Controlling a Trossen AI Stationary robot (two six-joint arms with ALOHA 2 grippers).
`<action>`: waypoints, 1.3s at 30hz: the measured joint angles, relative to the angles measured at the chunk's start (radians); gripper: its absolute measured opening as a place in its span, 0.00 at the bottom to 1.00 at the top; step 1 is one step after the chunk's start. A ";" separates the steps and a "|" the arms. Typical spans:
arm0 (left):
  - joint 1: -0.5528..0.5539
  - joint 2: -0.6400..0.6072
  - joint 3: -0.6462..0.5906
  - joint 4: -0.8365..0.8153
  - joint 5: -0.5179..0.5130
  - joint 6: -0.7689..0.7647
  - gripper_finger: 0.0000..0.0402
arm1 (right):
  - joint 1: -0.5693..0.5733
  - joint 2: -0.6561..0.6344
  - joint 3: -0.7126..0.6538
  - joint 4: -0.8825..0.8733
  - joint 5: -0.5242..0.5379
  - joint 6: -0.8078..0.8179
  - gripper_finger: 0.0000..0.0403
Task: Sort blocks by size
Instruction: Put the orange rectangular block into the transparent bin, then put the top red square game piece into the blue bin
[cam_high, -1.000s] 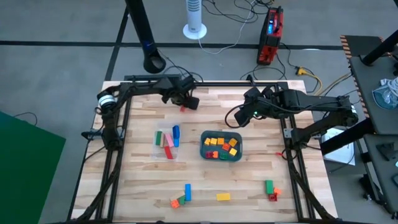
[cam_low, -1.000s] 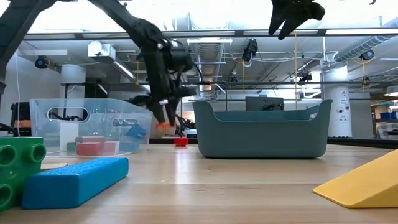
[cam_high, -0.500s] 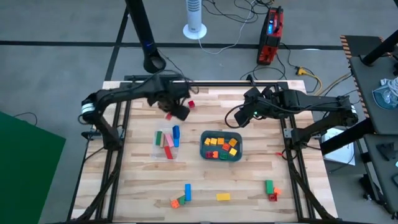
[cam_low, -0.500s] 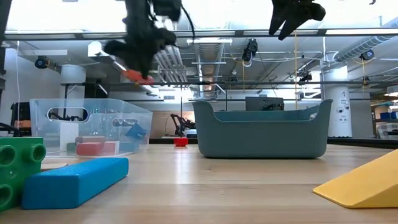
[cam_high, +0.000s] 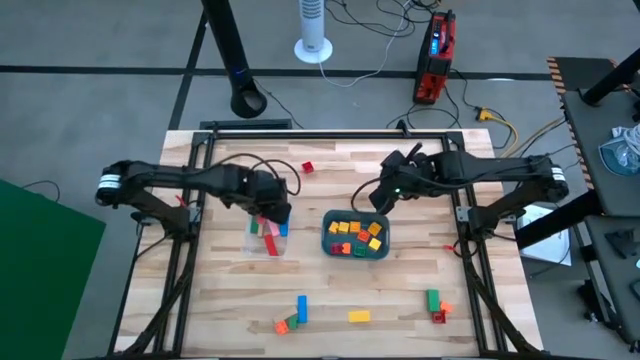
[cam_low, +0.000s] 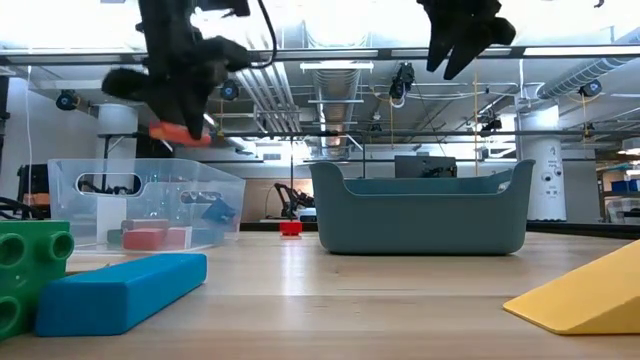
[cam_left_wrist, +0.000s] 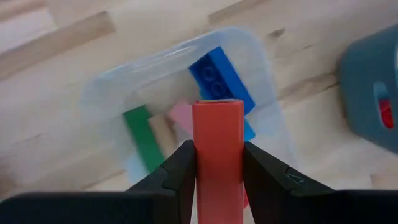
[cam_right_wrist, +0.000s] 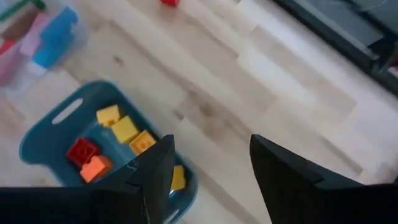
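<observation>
Wooden planks are carrying my clear container and teal tray; left gripper is pinching a red bar above the container, while right gripper is hanging spread.

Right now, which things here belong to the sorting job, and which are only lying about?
Job: red bar in left gripper; loose blocks; clear container; teal tray; open right gripper.
Not the job: white fan; red device.

Bare table right of the teal tray — blocks beyond.
</observation>
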 joint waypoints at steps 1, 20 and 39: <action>-0.003 0.001 -0.021 0.038 0.000 -0.003 0.24 | 0.003 0.010 0.000 0.000 -0.016 0.002 0.50; -0.043 -0.001 -0.012 0.056 -0.007 -0.057 0.45 | 0.110 0.078 -0.002 0.049 -0.060 0.113 0.52; 0.069 -0.326 0.017 0.135 -0.052 0.552 0.41 | -0.156 0.299 0.124 0.413 -0.265 0.034 0.52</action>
